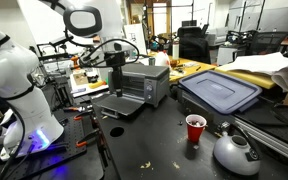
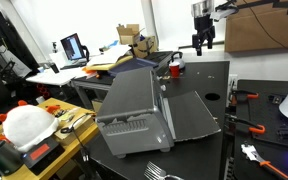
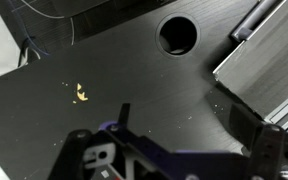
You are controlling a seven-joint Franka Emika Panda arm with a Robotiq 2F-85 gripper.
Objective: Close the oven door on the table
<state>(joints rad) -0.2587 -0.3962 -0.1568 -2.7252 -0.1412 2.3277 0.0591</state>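
i see the oven door [image 1: 122, 104] lying open, flat on the table [image 1: 159, 142] before the oven [image 1: 147, 82]; my gripper [image 2: 203, 47] hovers beside the door's edge, fingers spread wide, empty

White arm [image 1: 14, 72] (black end effector [image 2: 203, 48])

Cluttered workshop with cardboard boxes [image 2: 130, 34]

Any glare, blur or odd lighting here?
In an exterior view, a violet glow spills onto the table beside the robot base; in an exterior view, the wall behind the end effector is blown out; in the wrist view, the end effector is blurred.
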